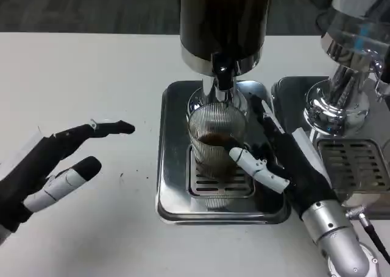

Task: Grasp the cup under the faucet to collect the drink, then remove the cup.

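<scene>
- My right hand [277,161] was open beside the cup [216,143], a white finger [259,170] pointing toward its near side and dark fingers reaching along its right flank toward the back.
- The cup, ribbed clear glass with a dark drink in its bottom, stood upright on the slotted grate [213,182] of the drip tray [173,185], directly beneath the faucet [221,76].
- The faucet hung from the dark, tall dispenser [222,21], whose chrome band sat just above the cup's rim.
- My right forearm [335,234] ran from the lower right corner up to the tray's right edge.
- Just beside the tray on the right sat a second tray with its own grate [353,164] and a shiny chrome machine [341,94] on it.
- My left hand [52,164] lay well apart on the left, over the white table [91,70], fingers spread and stretched toward the tray, holding nothing.
- A few dark specks [131,173] dotted the table between that hand and the tray.
</scene>
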